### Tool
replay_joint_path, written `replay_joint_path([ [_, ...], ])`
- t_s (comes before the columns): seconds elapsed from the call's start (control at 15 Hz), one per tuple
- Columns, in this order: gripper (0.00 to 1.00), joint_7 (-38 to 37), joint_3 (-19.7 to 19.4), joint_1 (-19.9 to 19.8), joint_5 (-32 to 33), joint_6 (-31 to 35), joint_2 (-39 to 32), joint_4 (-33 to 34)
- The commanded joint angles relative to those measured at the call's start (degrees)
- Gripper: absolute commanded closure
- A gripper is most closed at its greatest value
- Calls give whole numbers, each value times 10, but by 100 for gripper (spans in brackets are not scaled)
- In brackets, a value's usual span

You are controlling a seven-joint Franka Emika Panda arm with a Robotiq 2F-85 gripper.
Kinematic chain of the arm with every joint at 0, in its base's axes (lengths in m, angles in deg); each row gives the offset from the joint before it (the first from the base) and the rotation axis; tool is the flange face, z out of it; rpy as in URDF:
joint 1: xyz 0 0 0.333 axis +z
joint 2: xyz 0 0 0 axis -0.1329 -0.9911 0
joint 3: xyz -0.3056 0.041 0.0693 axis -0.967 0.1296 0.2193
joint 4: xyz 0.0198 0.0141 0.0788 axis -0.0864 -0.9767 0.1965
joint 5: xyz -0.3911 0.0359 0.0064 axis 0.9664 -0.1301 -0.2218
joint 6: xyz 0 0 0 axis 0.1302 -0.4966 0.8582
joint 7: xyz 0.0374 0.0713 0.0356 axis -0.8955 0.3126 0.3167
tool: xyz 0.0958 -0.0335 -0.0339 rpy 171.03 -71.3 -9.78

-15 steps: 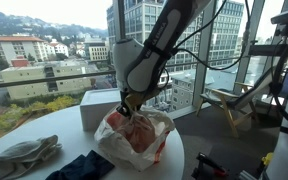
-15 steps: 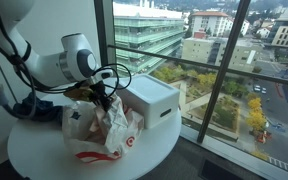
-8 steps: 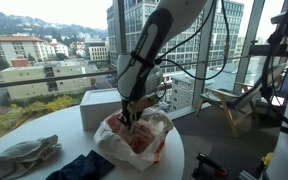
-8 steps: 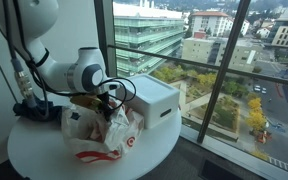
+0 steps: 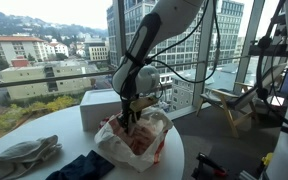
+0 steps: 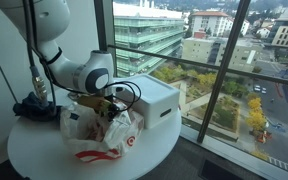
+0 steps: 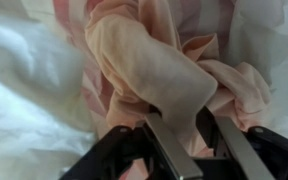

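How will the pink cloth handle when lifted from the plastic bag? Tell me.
Likely floppy: the pink cloth bunches in soft folds between the gripper's fingers. Probably light, and it may drag the thin plastic bag along.

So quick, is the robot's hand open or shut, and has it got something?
Hand: partly open and opening, with the pink cloth between its fingers inside the white plastic bag.

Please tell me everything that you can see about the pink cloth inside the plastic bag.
The pink cloth is soft, thin-looking fabric, pale peach-pink, crumpled into rounded folds. A bunched fold sits between the two fingers of the gripper, which are partly open. It lies inside the open white plastic bag, whose crinkled film surrounds it. Its full shape is hidden.
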Motion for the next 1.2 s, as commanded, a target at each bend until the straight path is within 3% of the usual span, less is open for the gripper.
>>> replay_joint_path([
  [0.0,24,54,3,-1,15,-59,58,4],
  [0.2,3,56,-3,6,28,-114,103,14],
  [0.4,0,30,-7,19,70,-185,146,25],
  [0.53,0,66,5,23,49,-162,177,10],
  [0.87,0,164,37,65,-91,-62,212,-30],
  [1.13,0,324,61,108,-227,-27,196,-53],
])
